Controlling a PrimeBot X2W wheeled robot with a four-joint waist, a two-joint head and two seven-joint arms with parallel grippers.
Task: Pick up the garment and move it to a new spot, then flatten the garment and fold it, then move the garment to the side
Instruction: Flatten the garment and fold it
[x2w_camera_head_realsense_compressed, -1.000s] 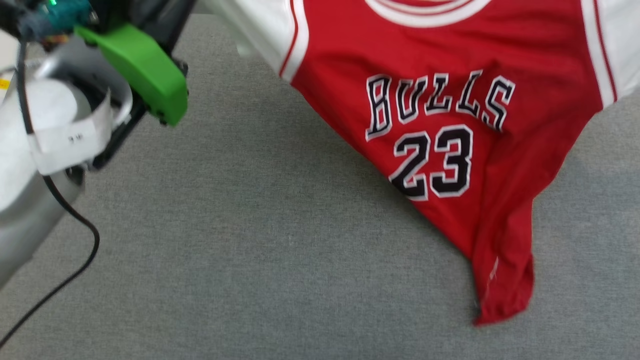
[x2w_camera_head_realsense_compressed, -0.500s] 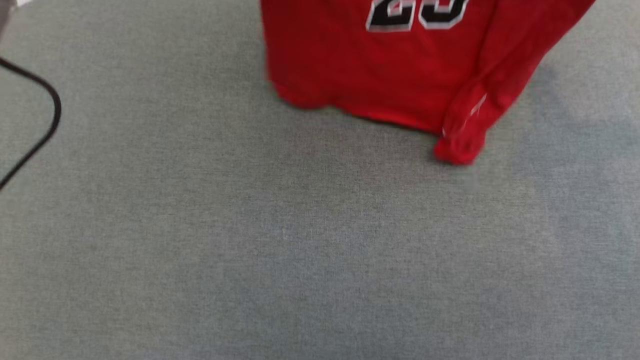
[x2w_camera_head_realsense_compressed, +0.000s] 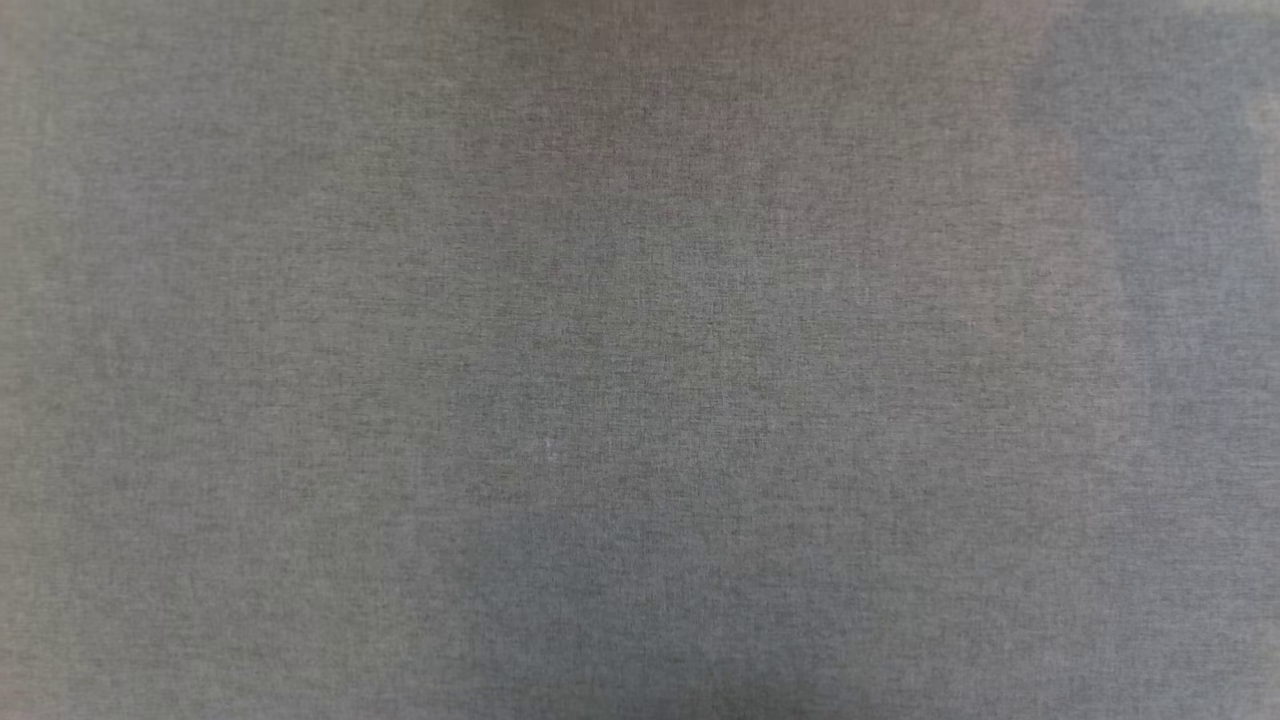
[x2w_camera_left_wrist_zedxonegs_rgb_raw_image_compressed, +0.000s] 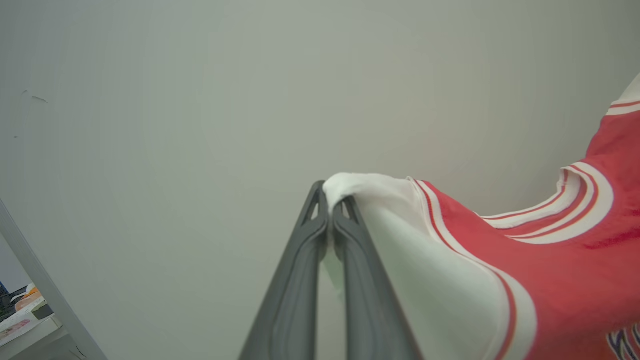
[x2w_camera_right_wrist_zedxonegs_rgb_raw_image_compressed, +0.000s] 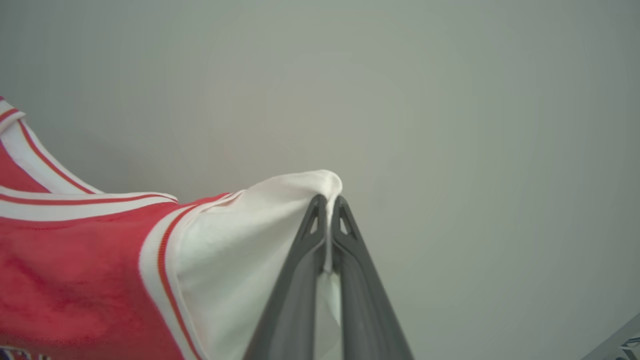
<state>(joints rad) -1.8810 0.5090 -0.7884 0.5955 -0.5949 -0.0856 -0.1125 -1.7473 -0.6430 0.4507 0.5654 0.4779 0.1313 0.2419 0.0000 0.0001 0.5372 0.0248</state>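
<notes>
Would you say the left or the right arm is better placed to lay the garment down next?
Neither clearly: the left gripper and the right gripper are each shut on a white sleeve of the garment, so probably both should lower it together.

There is one garment (x2w_camera_left_wrist_zedxonegs_rgb_raw_image_compressed: 550, 260), a red jersey with two white sleeves. Two grippers are at it: the left gripper (x2w_camera_left_wrist_zedxonegs_rgb_raw_image_compressed: 330, 210) at one sleeve tip and the right gripper (x2w_camera_right_wrist_zedxonegs_rgb_raw_image_compressed: 327, 205) at the other, each with two dark fingers (x2w_camera_left_wrist_zedxonegs_rgb_raw_image_compressed: 295, 290). The head view has one grey fabric surface (x2w_camera_head_realsense_compressed: 640, 360)
</notes>
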